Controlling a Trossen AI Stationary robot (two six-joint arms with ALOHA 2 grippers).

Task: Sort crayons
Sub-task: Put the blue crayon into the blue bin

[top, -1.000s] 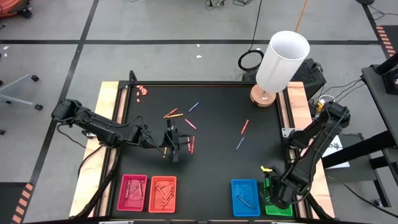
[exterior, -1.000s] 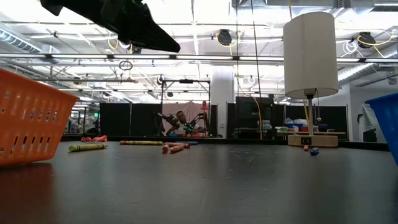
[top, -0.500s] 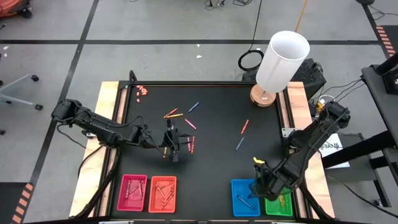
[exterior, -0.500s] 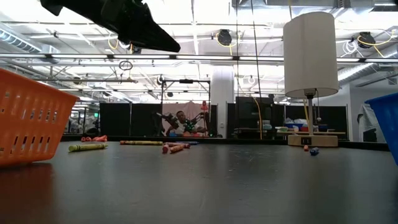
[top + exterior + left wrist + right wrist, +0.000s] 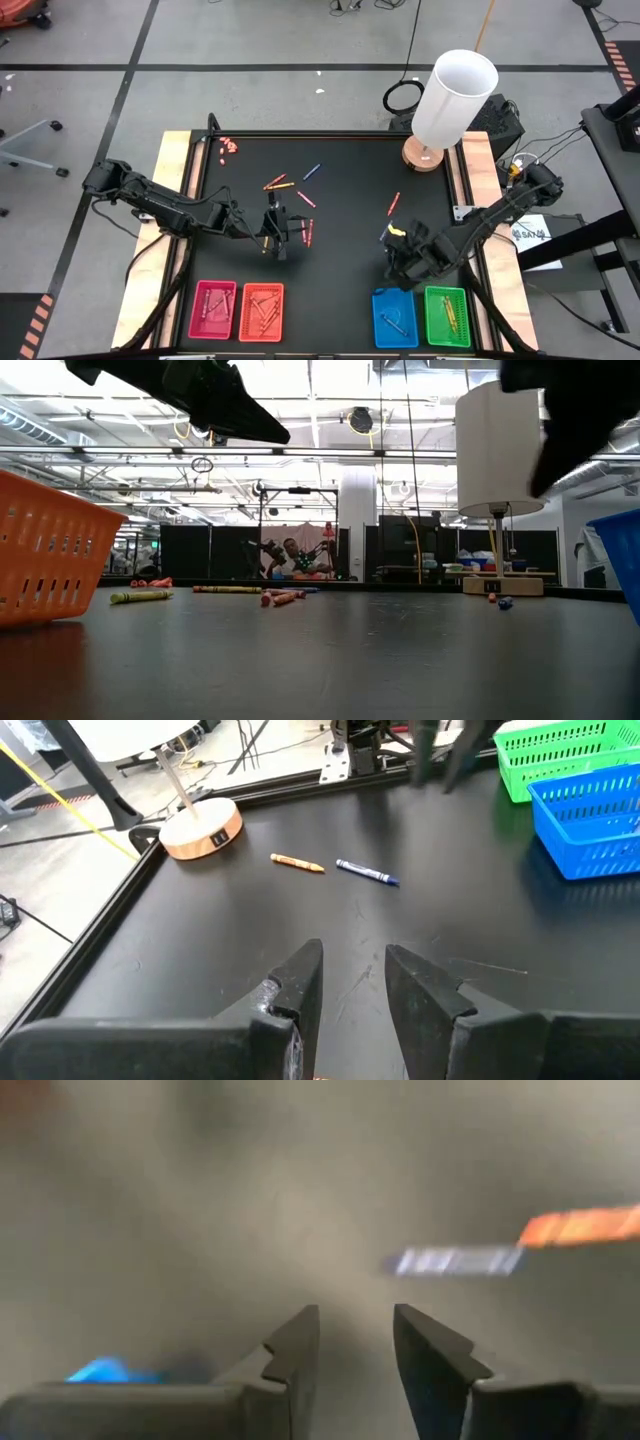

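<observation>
Loose crayons lie flat on the black mat: a group in the middle left (image 5: pixel 279 183), (image 5: pixel 308 232), and a red one (image 5: pixel 394 203) with a blue one (image 5: pixel 386 230) toward the right. My left gripper (image 5: pixel 278 228) hovers open above the middle-left group; its wrist view looks across to the orange-red crayon (image 5: pixel 297 863) and the blue crayon (image 5: pixel 367 872). My right gripper (image 5: pixel 396 262) is open and tipped downward over the mat, just beyond the blue tray (image 5: pixel 394 317). The blue crayon (image 5: pixel 455 1261) shows blurred ahead of it.
Along the near edge stand a pink tray (image 5: pixel 213 309), an orange tray (image 5: pixel 261 311), the blue tray and a green tray (image 5: pixel 448 316), each holding crayons. A white-shaded lamp (image 5: pixel 450 100) stands at the far right corner. Small pink bits (image 5: pixel 229 147) lie far left.
My right gripper has swung from above the green tray toward the table's left and far side, passing over the blue tray to the mat near the blue crayon, and has rolled as it went. The left arm and the crayons have kept still.
</observation>
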